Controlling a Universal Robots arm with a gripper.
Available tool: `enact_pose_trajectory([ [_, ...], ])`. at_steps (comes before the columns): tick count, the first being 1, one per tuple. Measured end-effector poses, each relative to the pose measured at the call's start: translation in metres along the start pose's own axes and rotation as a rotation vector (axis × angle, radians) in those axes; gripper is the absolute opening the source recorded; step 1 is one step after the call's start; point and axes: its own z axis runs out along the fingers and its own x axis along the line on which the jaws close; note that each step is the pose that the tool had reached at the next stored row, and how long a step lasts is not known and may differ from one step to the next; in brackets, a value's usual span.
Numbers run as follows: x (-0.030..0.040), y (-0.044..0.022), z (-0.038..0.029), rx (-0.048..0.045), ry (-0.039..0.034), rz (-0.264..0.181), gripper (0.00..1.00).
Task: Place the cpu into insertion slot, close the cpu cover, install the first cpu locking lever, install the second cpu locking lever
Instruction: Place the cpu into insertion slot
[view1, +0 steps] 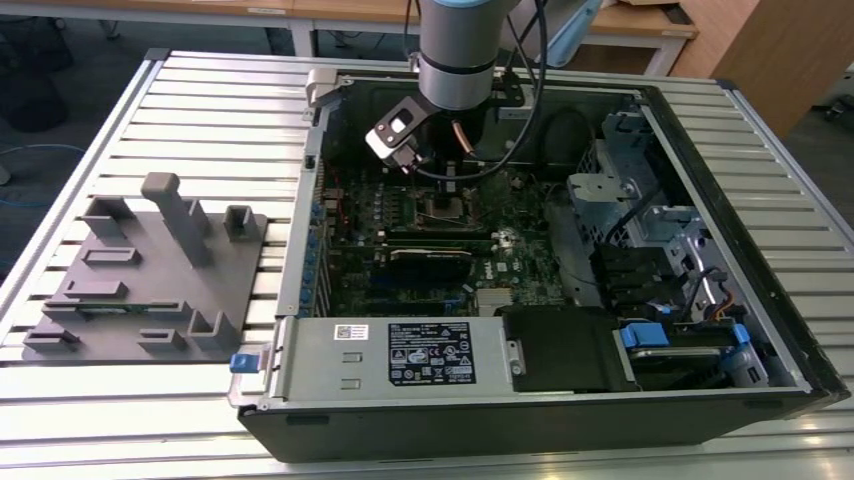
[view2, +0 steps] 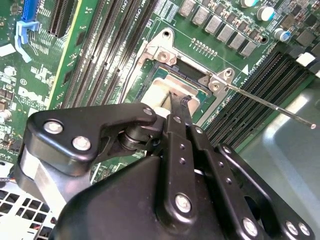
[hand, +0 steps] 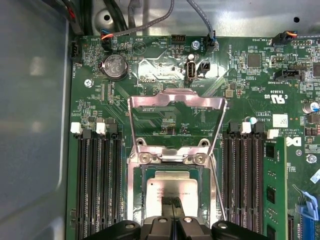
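The gripper (hand: 172, 204) has its jaws drawn together, tip against tip, with nothing pinched between them. The tips stand on or just over the silver lid of the cpu (hand: 172, 186), though whether they actually touch it cannot be told. The cpu lies flat directly beneath the jaws, inside the insertion slot (hand: 134, 195) whose metal rim frames them on both sides. Beyond the fingertips the cpu cover (hand: 175, 95) is swung open on its hinge. A thin locking lever (view2: 270, 103) juts out free to one side of the jaws. Banks of memory slots (hand: 97, 185) flank the socket. The chip is probably light, rigid and thin, and its smooth lid likely gives little friction. It seems best held by two opposite edges and kept level, since the socket contacts under it would bend easily. The cover looks like stiff, springy sheet metal, best pressed at its free cross-bar.
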Motion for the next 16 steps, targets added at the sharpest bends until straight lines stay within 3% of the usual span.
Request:
enact_pose_trajectory([
  [2,0.0,0.0004,0.0001,0.0175,-0.0003,0.0,0.1],
  [3,0.0,0.0003,0.0,0.0208,-0.0005,0.0,0.1],
  [16,0.0,0.0017,0.0015,0.0227,-0.0003,0.0,0.1],
])
